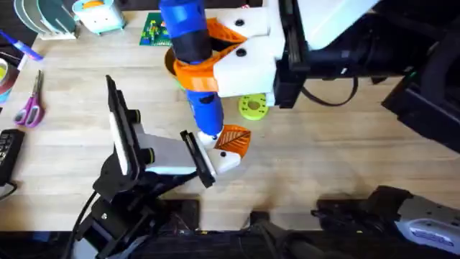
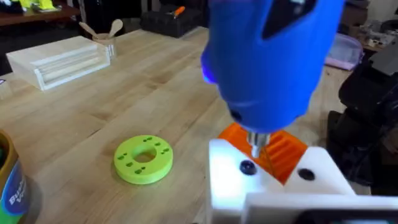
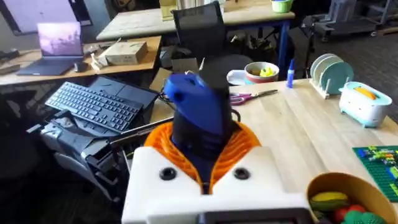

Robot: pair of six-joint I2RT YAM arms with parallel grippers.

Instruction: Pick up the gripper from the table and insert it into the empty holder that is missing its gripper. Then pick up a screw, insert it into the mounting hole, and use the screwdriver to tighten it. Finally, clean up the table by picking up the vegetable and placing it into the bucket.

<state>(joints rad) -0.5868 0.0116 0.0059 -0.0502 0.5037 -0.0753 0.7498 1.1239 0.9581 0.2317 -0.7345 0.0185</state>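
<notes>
My right gripper (image 1: pixel 195 66) reaches in from the right, shut on the blue screwdriver (image 1: pixel 192 43), which stands tip down. Its orange pads clamp the screwdriver (image 3: pixel 198 115) in the right wrist view (image 3: pixel 202 163). The metal bit (image 2: pixel 256 144) hangs just above a dark screw head (image 2: pixel 247 167) in the white holder (image 2: pixel 233 174). That holder (image 1: pixel 227 161) is a finger of my left gripper (image 1: pixel 224 148), whose fingers stand together. The orange ribbed gripper (image 1: pixel 234 139) sits in it (image 2: pixel 281 151). The bucket (image 2: pixel 9 185) shows at one edge. No loose vegetable shows on the table.
A lime-green disc (image 1: pixel 253 106) with holes lies beside the holder (image 2: pixel 143 159). A bowl of toy produce (image 3: pixel 348 186) sits behind the right gripper. Pink scissors (image 1: pixel 30 105) and a keyboard (image 1: pixel 8 150) lie at the left. A dish rack (image 1: pixel 49 19) stands at the back.
</notes>
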